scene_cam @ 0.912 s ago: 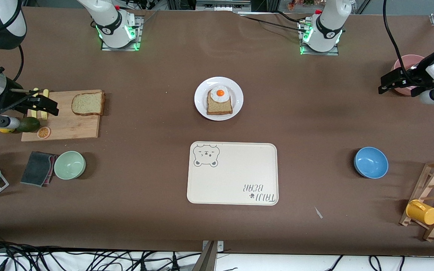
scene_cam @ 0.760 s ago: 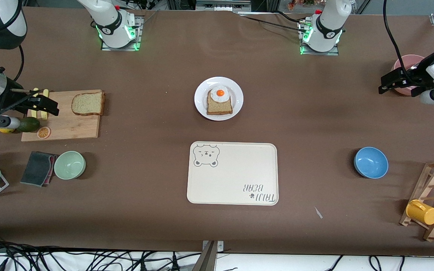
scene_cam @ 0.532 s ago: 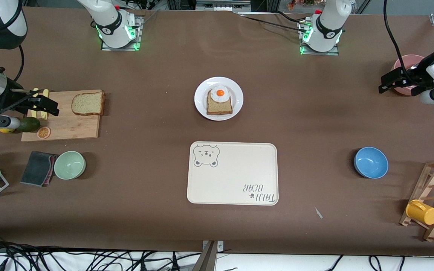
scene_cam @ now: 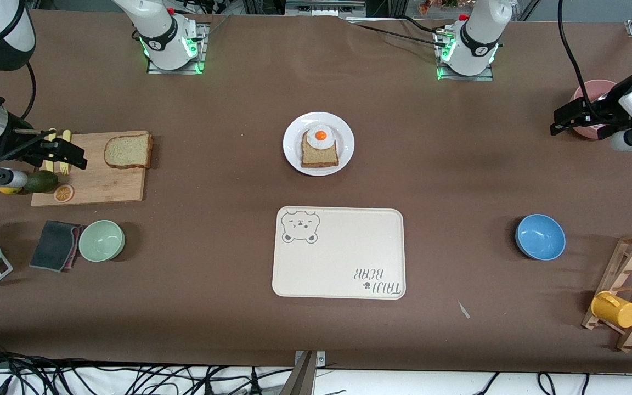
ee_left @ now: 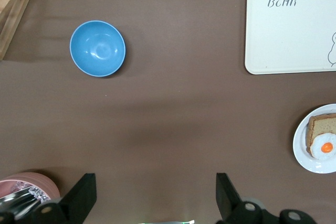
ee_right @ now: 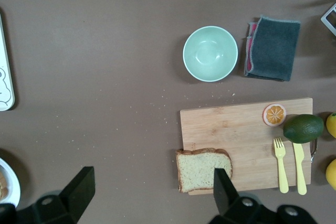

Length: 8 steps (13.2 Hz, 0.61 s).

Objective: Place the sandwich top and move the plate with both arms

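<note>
Still untouched, the sandwich top (scene_cam: 128,151) lay on the cutting board (scene_cam: 91,186), well apart from the plate (scene_cam: 344,131). The right gripper (scene_cam: 66,153) hovered over the board's fork end, fingers spread. It should descend squarely and pinch 2 crust edges. The left gripper (scene_cam: 563,122) waited, fingers spread, over the pink bowl (scene_cam: 590,90).

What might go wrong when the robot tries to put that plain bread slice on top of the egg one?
The sandwich top lies flat on the cutting board, so the open right gripper may struggle to get under it. The fried egg sits off-centre on the lower slice, so the top could land tilted. The plate is low-rimmed; pushing it might slide everything.
</note>
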Each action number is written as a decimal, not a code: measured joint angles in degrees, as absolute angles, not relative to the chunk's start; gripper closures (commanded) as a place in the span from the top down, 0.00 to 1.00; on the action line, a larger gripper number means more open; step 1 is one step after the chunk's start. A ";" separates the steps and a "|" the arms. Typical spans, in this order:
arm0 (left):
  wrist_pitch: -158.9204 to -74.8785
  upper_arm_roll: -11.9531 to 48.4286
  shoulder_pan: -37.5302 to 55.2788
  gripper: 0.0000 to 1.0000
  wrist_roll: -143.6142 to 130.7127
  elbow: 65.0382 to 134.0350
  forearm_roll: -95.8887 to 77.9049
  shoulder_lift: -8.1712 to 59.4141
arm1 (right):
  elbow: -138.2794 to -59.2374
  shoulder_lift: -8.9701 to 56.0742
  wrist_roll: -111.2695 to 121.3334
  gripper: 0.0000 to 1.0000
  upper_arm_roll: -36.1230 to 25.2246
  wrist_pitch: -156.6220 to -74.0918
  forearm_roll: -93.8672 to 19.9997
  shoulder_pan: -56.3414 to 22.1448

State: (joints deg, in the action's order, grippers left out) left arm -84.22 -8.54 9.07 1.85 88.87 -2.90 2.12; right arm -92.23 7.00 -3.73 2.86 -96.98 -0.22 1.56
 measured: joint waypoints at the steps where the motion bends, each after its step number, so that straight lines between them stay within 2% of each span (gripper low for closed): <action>1: -84.21 -8.45 9.09 1.00 1.45 88.87 -2.90 2.12 | -92.26 6.92 -3.71 1.00 2.86 -96.98 -0.27 1.56; 8: -84.16 -8.38 9.09 1.00 1.21 88.87 -2.90 2.12 | -92.59 6.78 -3.70 1.00 2.89 -96.98 -0.29 2.10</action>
State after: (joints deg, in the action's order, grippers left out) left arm -84.16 -8.38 9.09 1.21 88.87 -2.90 2.12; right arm -92.59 6.78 -3.70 2.89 -96.98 -0.29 2.10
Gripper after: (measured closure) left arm 0.000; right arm 0.000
